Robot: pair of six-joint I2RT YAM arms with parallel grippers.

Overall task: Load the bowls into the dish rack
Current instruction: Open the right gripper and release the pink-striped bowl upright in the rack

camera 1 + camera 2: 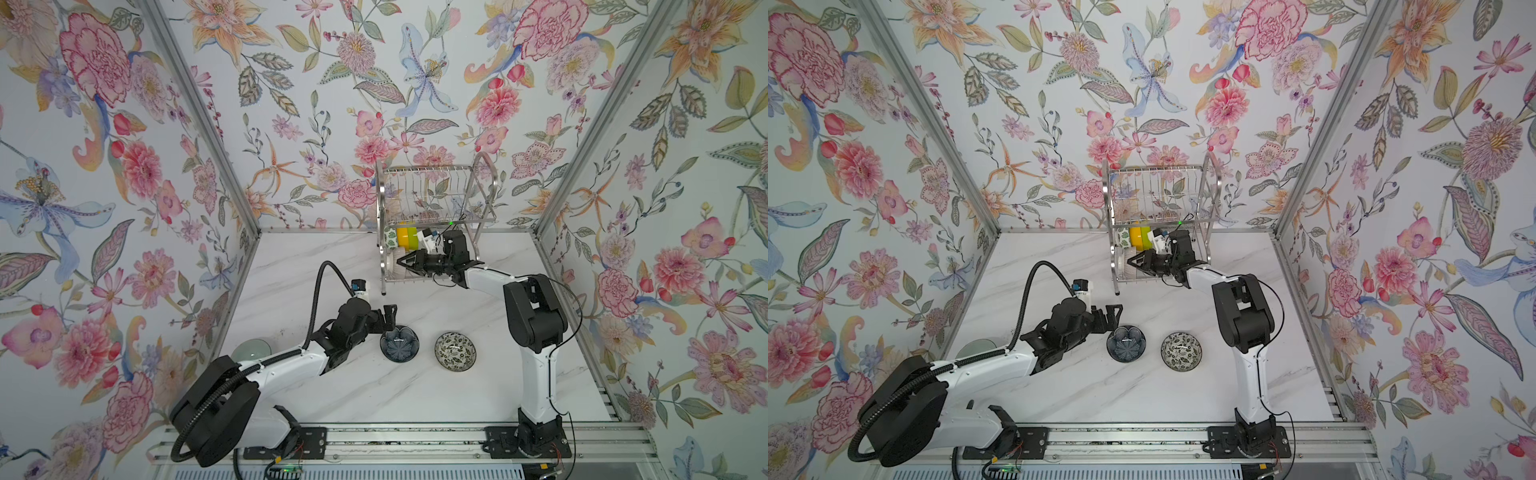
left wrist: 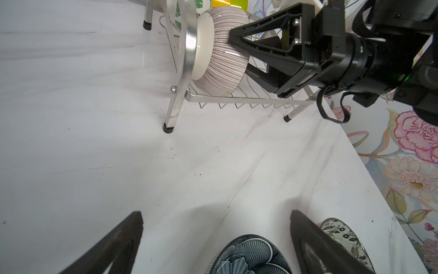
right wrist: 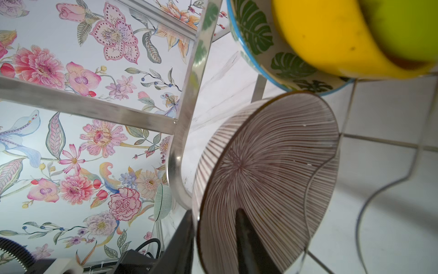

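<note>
In both top views the left jaws stand wide apart, low over the white marble-look table (image 1: pixel 374 395). The dark blue glass bowl (image 1: pixel 400 343) sits upright on the table just below their tips. The black-and-white floral bowl (image 1: pixel 455 350) lies beyond it, away from those jaws and not touching it. A pale green bowl (image 1: pixel 251 348) shows behind the left arm.

The right jaws reach into the lower tier of the shiny steel wire dish rack (image 1: pixel 436 195). At their tips is the brown-striped white bowl (image 1: pixel 390 266), standing on edge by the end frame. Deeper in, past those jaws, the leaf-print white bowl (image 1: pixel 390 240), the orange-yellow bowl (image 1: pixel 402 237) and the lime green bowl (image 1: pixel 412 235) stand on edge in a row.

The left wrist view shows the left jaws apart and holding nothing. The blue bowl lies below the gap, and one jaw partly hides the floral bowl. Ahead, one right jaw lies against the striped bowl's outer wall.

In the right wrist view the striped bowl's rim runs between the right jaws, one inside and one outside. I cannot tell whether they press on it. The bowl stands just beside the rack's arched tube.
</note>
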